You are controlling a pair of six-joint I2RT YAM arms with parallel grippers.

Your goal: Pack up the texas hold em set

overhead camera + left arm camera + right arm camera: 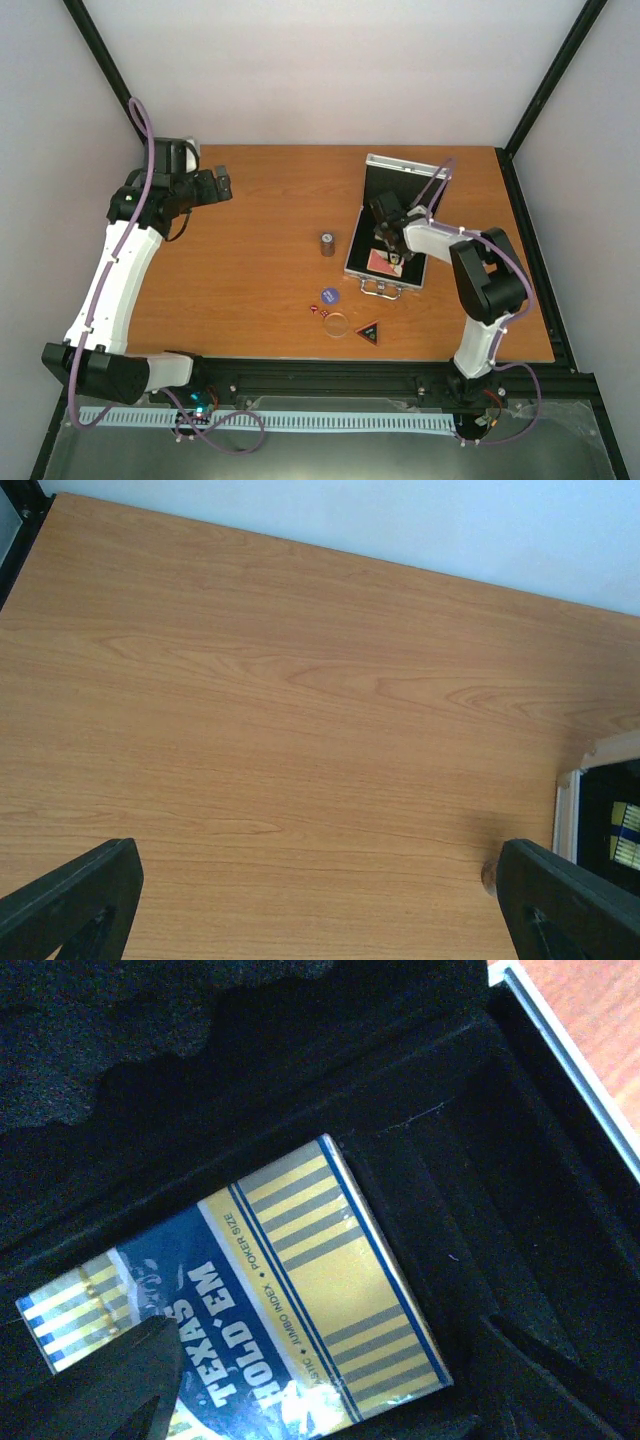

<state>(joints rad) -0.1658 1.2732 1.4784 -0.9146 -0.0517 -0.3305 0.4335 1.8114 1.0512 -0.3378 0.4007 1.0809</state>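
Note:
The silver case [373, 163] lies open at the table's right, showing its black lining [520, 1180]. In it rest a red deck [383, 263] and a blue-gold deck [300, 1290] printed "Texas Hold'em". My right gripper [330, 1400] hangs low inside the case, open, its left finger over the blue-gold deck and its right finger beside it. On the table left of the case are a dark cylinder [327, 244], a blue chip [329, 295], red dice [318, 311], a clear disc [338, 325] and a black triangle [369, 332]. My left gripper [222, 186] is open over bare wood at the far left.
The wooden table [300, 730] is bounded by black frame posts and white walls. The left wrist view catches the case's corner [567, 810] and the cylinder [488, 877] at its right edge. The raised case lid [405, 170] stands behind my right arm.

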